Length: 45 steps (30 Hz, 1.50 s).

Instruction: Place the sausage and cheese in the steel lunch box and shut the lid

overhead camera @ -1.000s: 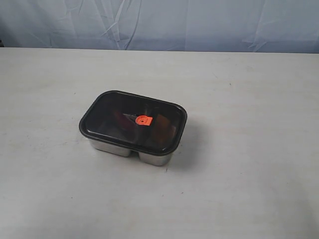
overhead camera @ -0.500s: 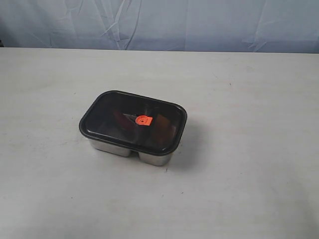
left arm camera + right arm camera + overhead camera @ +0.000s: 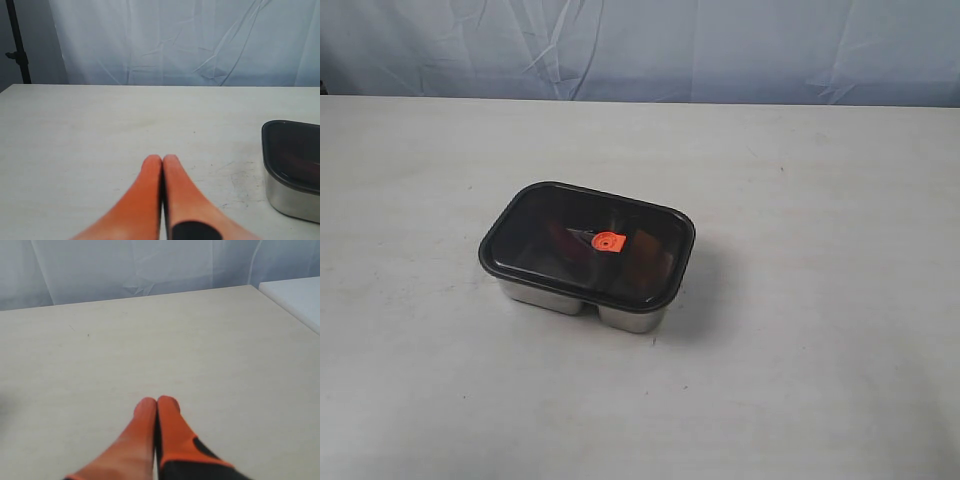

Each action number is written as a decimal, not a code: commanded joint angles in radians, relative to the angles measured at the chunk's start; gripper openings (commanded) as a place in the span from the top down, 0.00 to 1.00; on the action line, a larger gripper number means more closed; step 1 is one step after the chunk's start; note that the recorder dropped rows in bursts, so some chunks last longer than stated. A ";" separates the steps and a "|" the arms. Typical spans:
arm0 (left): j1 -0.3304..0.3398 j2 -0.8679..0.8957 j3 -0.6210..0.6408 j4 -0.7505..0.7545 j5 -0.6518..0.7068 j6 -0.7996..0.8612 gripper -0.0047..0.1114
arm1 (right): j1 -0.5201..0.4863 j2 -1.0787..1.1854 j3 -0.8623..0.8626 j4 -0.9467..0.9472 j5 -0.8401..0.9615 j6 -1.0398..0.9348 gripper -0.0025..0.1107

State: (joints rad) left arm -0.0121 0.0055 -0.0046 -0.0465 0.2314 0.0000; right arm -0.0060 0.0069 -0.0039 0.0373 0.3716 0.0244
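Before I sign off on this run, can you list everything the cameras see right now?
shiny silver rectangular steel lunch box: one, silver, mid-table
dark smoky translucent lid with black rim: one, seated on the box
small orange tab: one, lid centre
table: one, off-white
backdrop cloth: one, pale blue, behind table
left gripper: one, orange, shut, empty, apart from the box
right gripper: one, orange, shut, empty, over bare table

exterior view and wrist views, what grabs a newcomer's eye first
A dark smoky translucent rectangular lid with a small orange tab sits closed on the shiny silver steel lunch box, near the middle of the pale table. In the wrist views, the orange-fingered left gripper and right gripper are both shut, holding nothing; the box shows only in the left wrist view.
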 commanded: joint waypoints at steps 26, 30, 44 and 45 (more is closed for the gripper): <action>0.003 -0.005 0.005 0.003 -0.007 0.000 0.96 | -0.003 -0.007 0.004 -0.002 -0.014 -0.003 0.99; 0.003 -0.005 0.005 0.003 -0.007 0.000 0.96 | -0.003 -0.007 0.004 -0.002 -0.014 -0.003 0.99; 0.003 -0.005 0.005 0.003 -0.007 0.000 0.96 | -0.003 -0.007 0.004 -0.002 -0.014 -0.003 0.99; 0.003 -0.005 0.005 0.003 -0.007 0.000 0.96 | -0.003 -0.007 0.004 -0.002 -0.014 -0.003 0.99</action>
State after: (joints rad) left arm -0.0121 0.0055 -0.0046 -0.0465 0.2314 0.0000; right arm -0.0060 0.0069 -0.0039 0.0373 0.3716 0.0244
